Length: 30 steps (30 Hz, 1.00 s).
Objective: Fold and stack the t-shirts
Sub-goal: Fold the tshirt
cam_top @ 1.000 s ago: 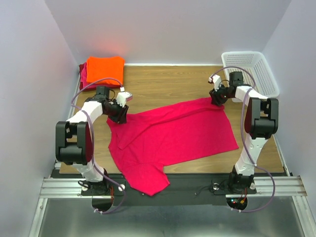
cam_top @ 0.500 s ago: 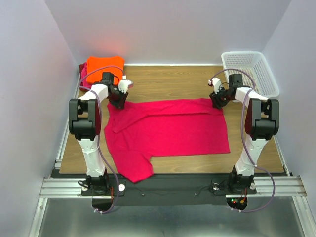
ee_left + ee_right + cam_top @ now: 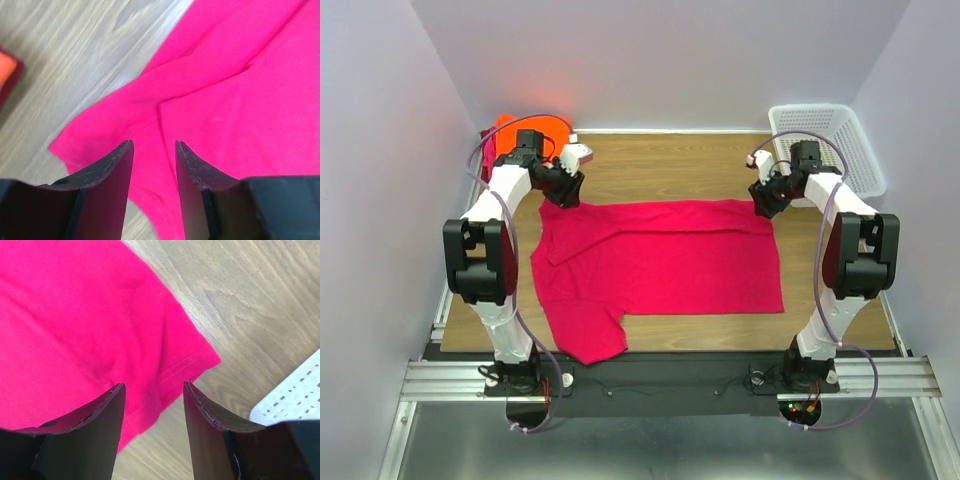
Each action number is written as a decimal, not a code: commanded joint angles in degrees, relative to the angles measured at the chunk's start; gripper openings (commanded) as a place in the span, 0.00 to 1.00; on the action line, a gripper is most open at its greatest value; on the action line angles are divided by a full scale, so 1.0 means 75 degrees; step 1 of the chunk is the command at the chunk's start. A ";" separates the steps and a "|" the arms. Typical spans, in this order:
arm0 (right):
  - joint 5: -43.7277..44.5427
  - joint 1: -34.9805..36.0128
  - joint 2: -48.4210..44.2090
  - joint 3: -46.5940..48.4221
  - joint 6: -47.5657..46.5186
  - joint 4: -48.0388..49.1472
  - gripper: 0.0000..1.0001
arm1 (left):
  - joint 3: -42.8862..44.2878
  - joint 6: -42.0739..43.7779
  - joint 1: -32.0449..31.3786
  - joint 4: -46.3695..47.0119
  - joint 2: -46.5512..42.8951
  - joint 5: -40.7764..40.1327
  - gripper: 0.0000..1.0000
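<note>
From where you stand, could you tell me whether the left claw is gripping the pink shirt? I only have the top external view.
Observer: No. The left wrist view shows the left claw open, with the pink shirt lying flat under the gap.
Operator: Thank you. And the other one?
Observer: The right claw is open too, above the shirt's stitched hem corner.
Operator: Is anything near that corner?
Observer: The white basket shows just beside it, with bare wood between them.
</note>
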 commanded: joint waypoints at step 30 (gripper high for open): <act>0.1079 0.0265 0.0004 -0.0554 -0.1212 -0.0415 0.61 | -0.0588 -0.0309 -0.0800 0.0807 0.0967 -0.0487 0.51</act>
